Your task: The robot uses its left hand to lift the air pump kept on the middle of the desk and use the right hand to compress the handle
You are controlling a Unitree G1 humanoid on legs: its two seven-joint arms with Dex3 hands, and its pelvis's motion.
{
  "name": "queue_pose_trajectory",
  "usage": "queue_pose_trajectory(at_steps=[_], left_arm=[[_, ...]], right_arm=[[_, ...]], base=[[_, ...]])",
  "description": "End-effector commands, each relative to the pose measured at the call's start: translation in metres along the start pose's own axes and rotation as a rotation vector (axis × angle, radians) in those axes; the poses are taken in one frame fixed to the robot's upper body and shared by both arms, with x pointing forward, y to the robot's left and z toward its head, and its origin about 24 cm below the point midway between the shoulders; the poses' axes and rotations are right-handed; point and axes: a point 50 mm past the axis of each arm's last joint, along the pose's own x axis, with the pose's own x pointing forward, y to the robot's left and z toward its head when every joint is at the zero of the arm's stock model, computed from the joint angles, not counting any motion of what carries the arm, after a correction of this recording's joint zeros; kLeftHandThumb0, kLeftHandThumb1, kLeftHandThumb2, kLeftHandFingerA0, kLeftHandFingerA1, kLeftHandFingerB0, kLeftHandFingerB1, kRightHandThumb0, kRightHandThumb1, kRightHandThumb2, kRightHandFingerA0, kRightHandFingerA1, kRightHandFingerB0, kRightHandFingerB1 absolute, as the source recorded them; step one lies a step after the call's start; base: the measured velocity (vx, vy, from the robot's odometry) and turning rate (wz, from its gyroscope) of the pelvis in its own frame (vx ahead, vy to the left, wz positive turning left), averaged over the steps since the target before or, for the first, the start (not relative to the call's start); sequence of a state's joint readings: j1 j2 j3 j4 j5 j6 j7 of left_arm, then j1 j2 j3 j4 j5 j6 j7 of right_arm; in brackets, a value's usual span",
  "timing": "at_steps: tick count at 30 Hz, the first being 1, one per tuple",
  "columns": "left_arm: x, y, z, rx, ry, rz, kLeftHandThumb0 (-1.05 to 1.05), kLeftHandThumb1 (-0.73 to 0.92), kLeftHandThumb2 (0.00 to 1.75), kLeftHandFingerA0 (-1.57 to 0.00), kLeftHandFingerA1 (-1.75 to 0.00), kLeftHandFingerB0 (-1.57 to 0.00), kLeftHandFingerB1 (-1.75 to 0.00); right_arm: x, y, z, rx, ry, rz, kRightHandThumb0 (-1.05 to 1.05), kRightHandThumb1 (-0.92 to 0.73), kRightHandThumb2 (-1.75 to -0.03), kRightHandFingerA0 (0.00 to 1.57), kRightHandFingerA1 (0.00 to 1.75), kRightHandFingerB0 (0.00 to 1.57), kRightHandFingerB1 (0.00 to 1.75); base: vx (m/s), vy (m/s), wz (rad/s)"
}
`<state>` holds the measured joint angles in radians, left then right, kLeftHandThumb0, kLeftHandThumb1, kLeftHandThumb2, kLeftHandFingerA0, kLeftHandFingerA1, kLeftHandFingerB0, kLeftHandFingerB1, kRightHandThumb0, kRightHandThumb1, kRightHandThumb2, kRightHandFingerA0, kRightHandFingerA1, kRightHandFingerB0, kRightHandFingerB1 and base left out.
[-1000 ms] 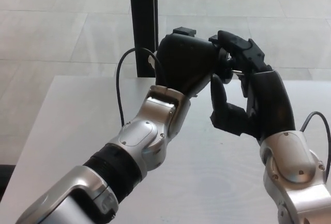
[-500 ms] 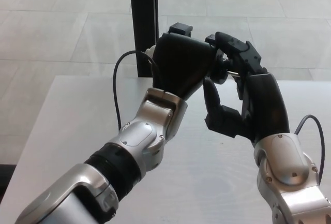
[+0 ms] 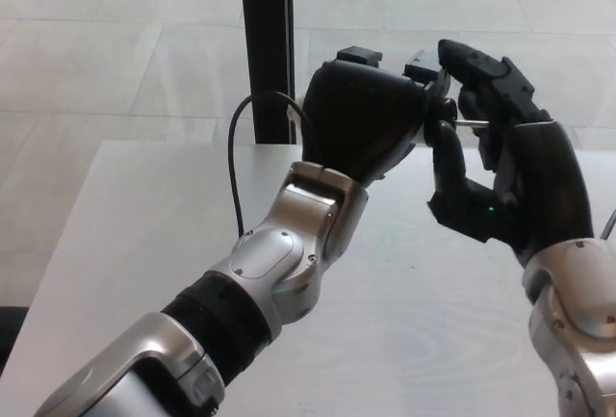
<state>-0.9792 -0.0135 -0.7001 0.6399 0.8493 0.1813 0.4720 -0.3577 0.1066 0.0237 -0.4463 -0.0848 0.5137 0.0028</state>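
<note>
My left hand (image 3: 364,128) is raised above the white desk (image 3: 125,244), shut on the air pump. The hand's back hides most of the pump. Only its black top parts (image 3: 358,55) and a thin metal rod (image 3: 470,123) on its right show. My right hand (image 3: 505,162) is held up close beside the left. Its upper fingers (image 3: 486,75) curl over the pump's handle end and its thumb (image 3: 445,152) stands below the rod.
A black post (image 3: 267,41) stands behind the desk's far edge, just left of my left hand. A black cable (image 3: 234,162) loops from my left wrist. A pale tiled floor lies beyond the desk.
Both hands have shifted to the right and slightly up. My right hand has moved further right than the left, and more of the metal rod now shows between them.
</note>
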Motion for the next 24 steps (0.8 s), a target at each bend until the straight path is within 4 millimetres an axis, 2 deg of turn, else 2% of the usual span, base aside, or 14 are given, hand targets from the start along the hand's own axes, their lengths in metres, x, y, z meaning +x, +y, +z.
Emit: queue_pose_trajectory(at_steps=[1,2,3,4,5,6,7,11,12,16,17,18,19,24], left_arm=[[-0.017,-0.025,-0.014,0.016,0.059,-0.262,-0.26,0.72,0.78,-0.92,-1.68,-0.87,-1.13],[-0.018,-0.025,-0.015,0.013,0.059,-0.263,-0.26,0.72,0.78,-0.92,-1.68,-0.87,-1.13],[-0.021,-0.027,-0.019,0.015,0.061,-0.265,-0.27,0.76,0.75,-0.90,-1.71,-0.83,-1.19],[-0.023,-0.028,-0.021,-0.010,0.069,-0.275,-0.26,0.75,0.80,-0.94,-1.64,-0.81,-1.08],[-0.024,-0.027,-0.024,0.007,0.070,-0.280,-0.32,0.80,0.74,-0.94,-1.36,-0.78,-0.88],[-0.024,-0.027,-0.024,0.009,0.070,-0.282,-0.32,0.80,0.74,-0.94,-1.36,-0.78,-0.88],[-0.026,-0.026,-0.027,0.010,0.090,-0.276,-0.29,0.78,0.71,-0.95,-1.41,-0.83,-0.87],[-0.028,-0.023,-0.030,0.010,0.102,-0.276,-0.27,0.77,0.68,-0.93,-1.43,-0.79,-0.79],[-0.029,-0.023,-0.030,0.020,0.088,-0.267,-0.25,0.70,0.67,-0.87,-1.63,-0.81,-0.92],[-0.030,-0.021,-0.033,0.017,0.087,-0.258,-0.22,0.67,0.71,-0.89,-1.65,-0.82,-1.06],[-0.031,-0.022,-0.033,0.015,0.086,-0.261,-0.23,0.68,0.73,-0.91,-1.59,-0.85,-0.88],[-0.032,-0.023,-0.032,0.015,0.086,-0.263,-0.22,0.69,0.73,-0.90,-1.60,-0.83,-0.86],[-0.032,-0.024,-0.032,0.018,0.091,-0.278,-0.22,0.71,0.73,-0.89,-1.61,-0.81,-0.91],[-0.033,-0.025,-0.032,0.003,0.096,-0.266,-0.22,0.70,0.77,-0.91,-1.63,-0.83,-1.03]], right_arm=[[-0.010,-0.041,0.048,0.086,-0.256,0.017,-0.84,-0.77,-1.17,0.07,0.41,0.06,0.33],[-0.010,-0.043,0.048,0.087,-0.255,0.018,-0.84,-0.77,-1.17,0.07,0.41,0.06,0.33],[-0.014,-0.057,0.049,0.052,-0.223,0.006,-0.90,-0.83,-1.23,0.07,0.21,0.11,0.20],[-0.016,-0.065,0.050,0.034,-0.206,-0.001,-0.86,-0.79,-1.21,0.00,0.20,0.03,0.18],[-0.017,-0.072,0.051,0.015,-0.188,-0.014,-1.03,-0.88,-1.28,0.00,0.05,0.04,0.02],[-0.018,-0.073,0.051,0.014,-0.185,-0.014,-1.03,-0.88,-1.28,0.00,0.05,0.04,0.02],[-0.020,-0.087,0.051,-0.043,-0.165,-0.026,-1.04,-0.92,-0.85,0.00,0.00,0.00,0.00],[-0.024,-0.102,0.054,-0.083,-0.118,-0.060,-1.05,-0.92,-0.81,0.00,0.00,0.00,0.00],[-0.026,-0.108,0.054,-0.086,-0.090,-0.078,-1.05,-0.92,-0.81,0.00,0.00,0.00,0.00],[-0.029,-0.115,0.054,-0.104,-0.084,-0.091,-1.05,-0.92,-0.81,0.00,0.00,0.00,0.00],[-0.031,-0.118,0.053,-0.117,-0.077,-0.105,-1.03,-0.79,-1.21,0.00,0.21,0.00,0.00],[-0.032,-0.119,0.053,-0.109,-0.071,-0.103,-1.04,-0.80,-1.21,0.00,0.22,0.00,0.00],[-0.033,-0.120,0.052,-0.092,-0.059,-0.103,-1.05,-0.92,-0.79,0.00,0.00,0.00,0.00],[-0.035,-0.119,0.049,-0.043,-0.021,-0.091,-1.05,-0.92,-0.81,0.00,0.00,0.00,0.00]], base=[[0.00,0.000,0.00],[0.00,0.000,0.00],[0.00,0.000,0.00],[0.00,0.000,0.00],[0.00,0.000,0.00],[0.00,0.000,0.00],[0.00,0.000,0.00],[0.00,0.000,0.00],[0.00,0.000,0.00],[0.00,0.000,0.00],[0.00,0.000,0.00],[0.00,0.000,0.00],[0.00,0.000,0.00],[0.00,0.000,0.00]])
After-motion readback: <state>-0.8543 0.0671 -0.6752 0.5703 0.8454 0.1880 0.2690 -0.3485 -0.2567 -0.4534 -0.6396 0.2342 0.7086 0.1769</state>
